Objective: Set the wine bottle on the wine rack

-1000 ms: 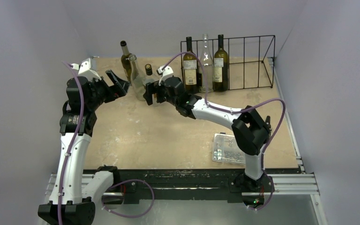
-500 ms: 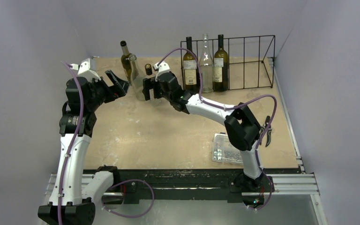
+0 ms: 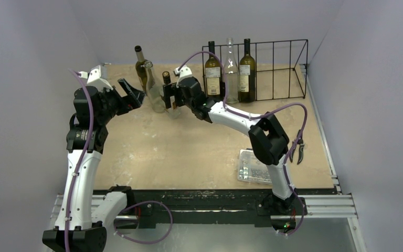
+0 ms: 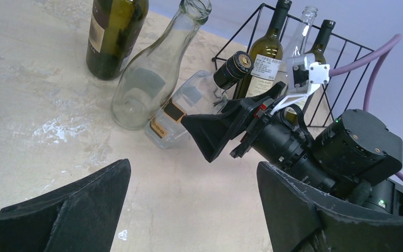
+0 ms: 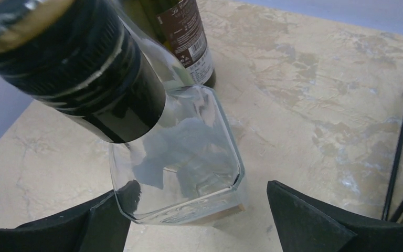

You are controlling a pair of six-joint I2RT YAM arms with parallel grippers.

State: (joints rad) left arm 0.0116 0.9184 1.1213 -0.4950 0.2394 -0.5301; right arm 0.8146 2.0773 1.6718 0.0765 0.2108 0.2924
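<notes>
Right gripper (image 3: 169,100), jaws open astride the capped wine bottle (image 5: 183,157) at the table's 11 o'clock, may on off-centre closure knock it against the neighbouring clear bottle (image 4: 147,79); wine rack (image 3: 273,71) at 1 o'clock; left gripper (image 3: 131,94) open.

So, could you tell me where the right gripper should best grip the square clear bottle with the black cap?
Probably the flat-sided body of the square clear bottle, below its shoulder, coming from the wine rack side: the open right gripper faces those flats, and the round clear bottle crowds the other side.
</notes>
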